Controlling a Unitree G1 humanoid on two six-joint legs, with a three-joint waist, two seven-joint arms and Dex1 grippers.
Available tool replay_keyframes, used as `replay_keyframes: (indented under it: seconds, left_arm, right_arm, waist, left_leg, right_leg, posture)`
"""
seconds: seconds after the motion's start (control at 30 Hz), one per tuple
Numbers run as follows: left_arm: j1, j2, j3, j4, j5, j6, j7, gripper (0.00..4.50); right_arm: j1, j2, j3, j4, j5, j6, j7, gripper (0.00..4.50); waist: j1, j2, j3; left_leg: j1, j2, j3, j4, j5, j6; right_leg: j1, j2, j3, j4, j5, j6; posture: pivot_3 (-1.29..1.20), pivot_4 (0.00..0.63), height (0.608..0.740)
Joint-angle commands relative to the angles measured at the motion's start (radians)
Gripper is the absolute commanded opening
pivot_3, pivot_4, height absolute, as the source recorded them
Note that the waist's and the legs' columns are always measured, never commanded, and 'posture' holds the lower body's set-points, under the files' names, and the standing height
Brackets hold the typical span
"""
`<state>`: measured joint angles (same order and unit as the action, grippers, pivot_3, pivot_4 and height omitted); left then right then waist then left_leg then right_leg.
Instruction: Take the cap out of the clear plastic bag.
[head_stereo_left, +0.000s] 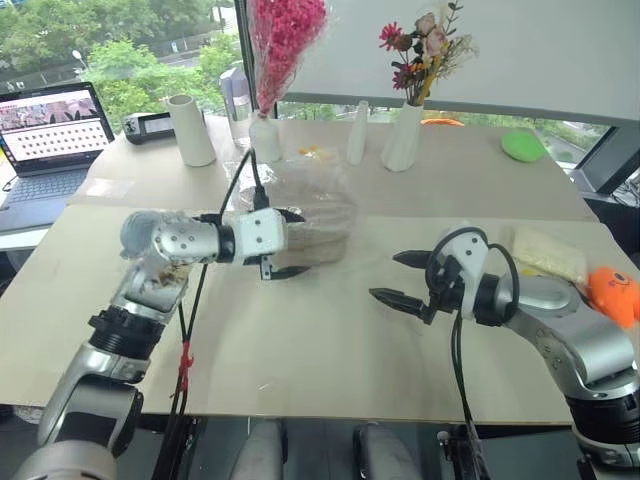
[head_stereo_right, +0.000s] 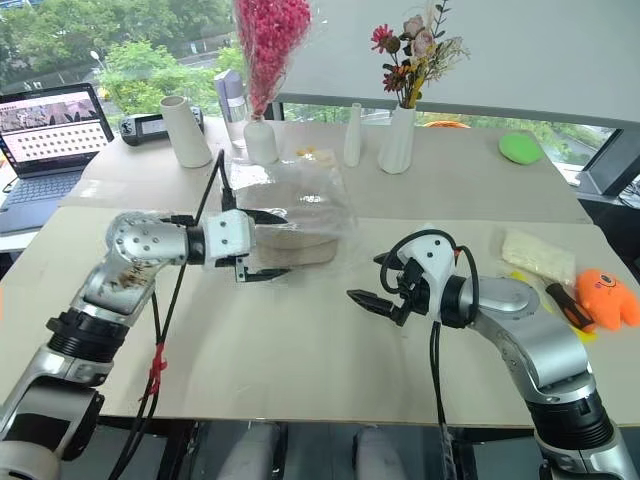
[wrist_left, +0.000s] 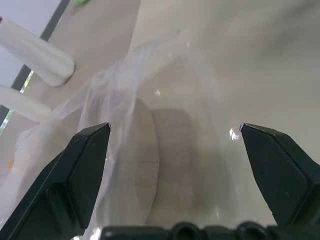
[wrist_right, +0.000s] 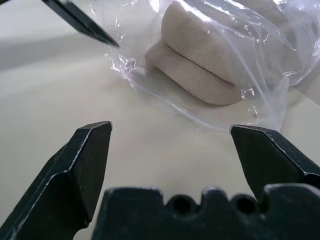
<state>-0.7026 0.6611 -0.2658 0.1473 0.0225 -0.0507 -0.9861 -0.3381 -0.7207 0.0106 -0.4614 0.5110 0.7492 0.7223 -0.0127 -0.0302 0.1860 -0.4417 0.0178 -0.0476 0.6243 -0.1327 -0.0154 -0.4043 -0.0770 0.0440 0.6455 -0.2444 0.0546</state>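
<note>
Cap (wrist_right: 200, 60) light brownish-grey, plain. Clear plastic bag (wrist_right: 260, 95) see-through, shiny. Table (head_stereo_left: 330, 350) pale beige. Vases (head_stereo_left: 403, 140) white. Flowers (head_stereo_left: 285, 30) pink. Toy (head_stereo_right: 612, 297) orange. Gripper fingers (wrist_right: 85, 160) black.

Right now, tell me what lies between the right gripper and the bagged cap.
Bare tabletop: the right wrist view shows nothing between the open right gripper and the clear plastic bag around the cap.

Head stereo pair looks forward and down over the table (head_stereo_left: 300, 350), covering its near edge to the far window side. Both wrist cameras sit close, sighting along their fingers; both take in the clear plastic bag (wrist_right: 210, 65).
</note>
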Motion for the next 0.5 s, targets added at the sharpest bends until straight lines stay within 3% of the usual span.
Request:
replay_keyframes:
  seconds: [0.03, 0.1, 0.13, 0.27, 0.43, 0.5]
  left_arm:
    - [-0.055, -0.013, 0.012, 0.07, 0.084, -0.08, 0.088, 4.21]
    - [-0.089, -0.029, 0.009, 0.142, 0.127, -0.122, 0.136, 3.8]
    - [-0.109, -0.038, 0.007, 0.183, 0.15, -0.145, 0.165, 3.23]
    - [-0.185, -0.102, 0.031, 0.274, 0.141, -0.163, 0.219, 2.0]
    - [-0.242, -0.175, 0.079, 0.286, 0.064, -0.097, 0.205, 0.3]
    - [-0.244, -0.192, 0.09, 0.279, 0.045, -0.07, 0.198, 0.3]
  right_arm:
    - [-0.013, -0.003, -0.033, -0.021, -0.002, -0.02, -0.006, 4.5]
    - [-0.014, -0.001, -0.028, -0.021, -0.001, -0.018, -0.006, 4.5]
    - [-0.014, 0.002, -0.021, -0.024, 0.001, -0.016, -0.006, 4.5]
    - [-0.01, 0.033, 0.036, -0.064, 0.009, 0.006, -0.017, 4.5]
    - [-0.035, 0.188, 0.102, -0.053, -0.022, 0.06, -0.175, 4.5]
    - [-0.051, 0.313, 0.078, -0.024, -0.001, 0.15, -0.295, 4.5]
  waist:
    - [0.0, 0.0, 0.0]
    - [0.0, 0.0, 0.0]
    - [0.001, 0.0, 0.0]
    - [0.001, 0.0, 0.0]
    - [-0.002, 0.0, 0.0]
    - [-0.007, 0.0, 0.0]
  left_leg:
    - [0.0, 0.0, 0.0, 0.0, 0.0, 0.0]
    - [0.0, 0.0, 0.0, 0.0, 0.0, 0.0]
    - [0.0, 0.0, 0.0, 0.0, 0.0, 0.0]
    - [0.0, 0.0, 0.0, 0.001, 0.0, 0.0]
    - [-0.002, 0.0, -0.001, 0.001, 0.0, 0.0]
    - [-0.001, -0.001, -0.001, 0.001, 0.0, 0.0]
  right_leg:
    - [0.0, 0.0, 0.0, 0.0, 0.0, 0.0]
    - [0.0, 0.0, 0.0, 0.0, 0.0, 0.0]
    - [0.0, 0.0, 0.0, 0.0, 0.0, 0.0]
    - [0.0, 0.0, 0.0, 0.0, 0.0, 0.001]
    - [0.0, 0.0, -0.001, 0.0, 0.0, 0.001]
    - [-0.001, 0.0, 0.0, 0.001, 0.0, 0.001]
  posture:
    - [0.0, 0.15, 0.74]
    - [0.0, 0.15, 0.74]
    - [0.0, 0.15, 0.74]
    - [0.0, 0.15, 0.74]
    - [0.0, 0.15, 0.74]
    - [0.0, 0.15, 0.74]
